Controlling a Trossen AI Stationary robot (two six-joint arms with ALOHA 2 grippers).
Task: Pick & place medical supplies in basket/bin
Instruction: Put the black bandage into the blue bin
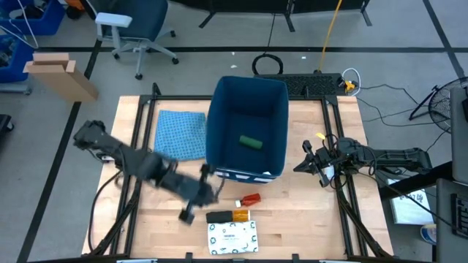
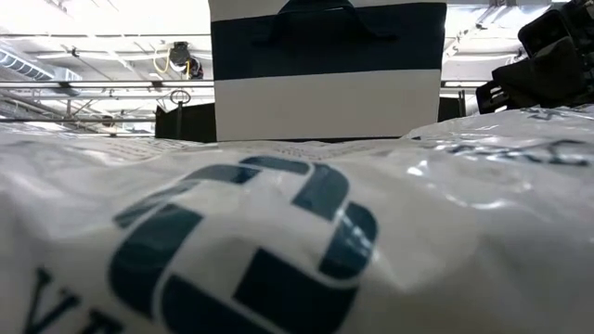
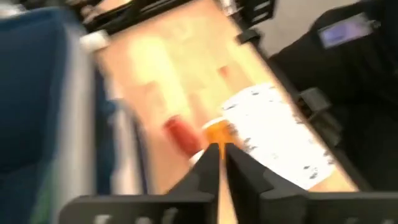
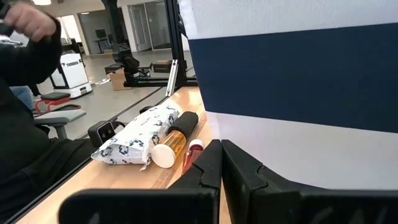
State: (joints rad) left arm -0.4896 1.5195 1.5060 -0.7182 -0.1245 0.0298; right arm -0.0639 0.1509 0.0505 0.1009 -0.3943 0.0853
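Note:
The dark-blue bin (image 1: 248, 117) stands mid-table, its white-striped short side (image 4: 298, 81) facing the near edge. A green cylinder (image 1: 251, 142) lies on its floor. In front of the bin lie the slim red tube (image 1: 250, 199), the dark bottle with orange label (image 1: 228, 216) and the flat white packet with dark blue print (image 1: 232, 237), which fills the low view (image 2: 278, 241). My left gripper (image 3: 219, 152) is shut and empty, just left of the red tube (image 3: 181, 132). My right gripper (image 4: 221, 146) (image 1: 301, 166) is shut and empty, right of the bin.
A light blue patterned cloth (image 1: 181, 134) lies flat left of the bin. Black rails run along the table's sides (image 1: 344, 190). A person in dark clothes stands at the near edge (image 4: 25, 124). Bare wood shows between the bin and the right arm.

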